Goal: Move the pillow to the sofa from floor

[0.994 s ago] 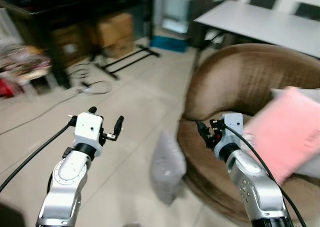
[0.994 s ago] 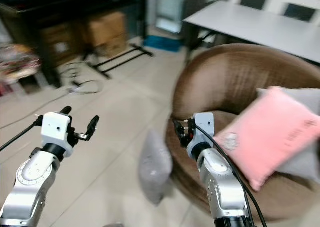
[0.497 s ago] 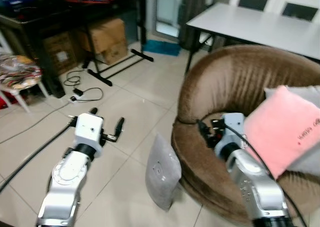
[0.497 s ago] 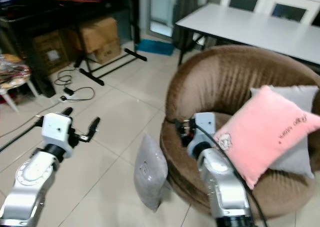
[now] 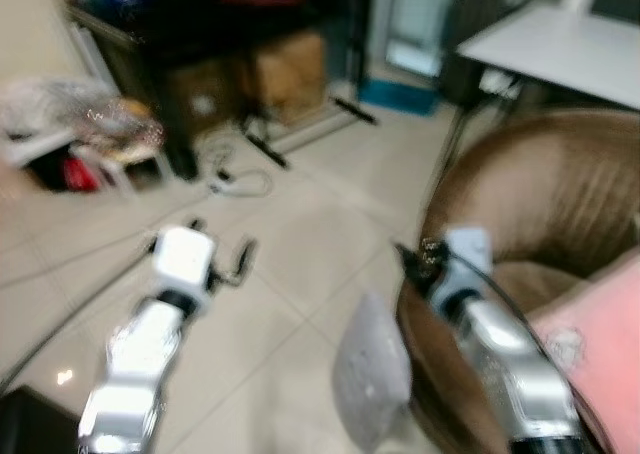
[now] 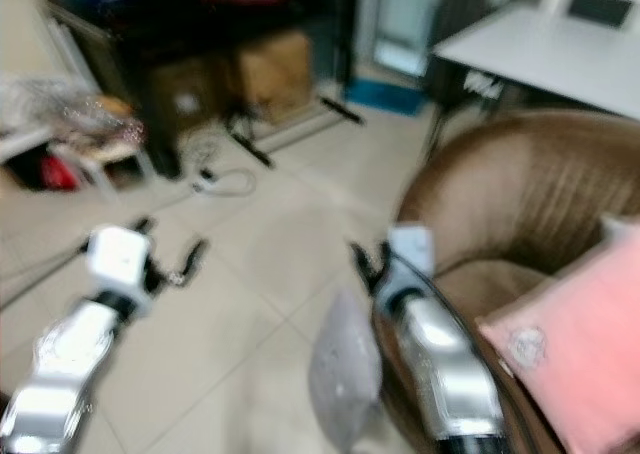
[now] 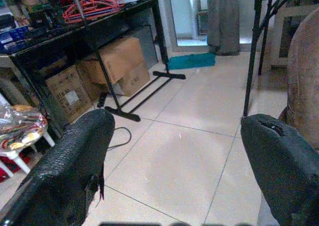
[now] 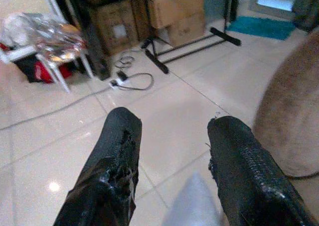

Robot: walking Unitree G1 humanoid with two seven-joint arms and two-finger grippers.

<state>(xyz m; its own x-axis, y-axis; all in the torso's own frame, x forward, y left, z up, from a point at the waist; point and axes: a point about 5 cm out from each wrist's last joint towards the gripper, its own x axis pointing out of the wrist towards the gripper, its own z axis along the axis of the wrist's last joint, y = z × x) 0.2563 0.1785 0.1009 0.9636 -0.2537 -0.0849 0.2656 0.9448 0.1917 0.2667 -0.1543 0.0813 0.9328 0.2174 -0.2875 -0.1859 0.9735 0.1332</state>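
The grey pillow stands on edge on the tiled floor, leaning against the outer front of the round brown sofa; a pink cushion already lies on the seat. The head views are blurred. The right tool hangs above and just behind the pillow's upper corner, fingers spread and released, with a pale corner of fabric visible between them in the right wrist view. The left tool is held out over bare floor, well apart from the pillow, also spread and empty. Recommended procedure: lower the right tool onto the upper edge, pinch deep into the fabric rather than the corner tip, then lift clear of the sofa rim before swinging inward.
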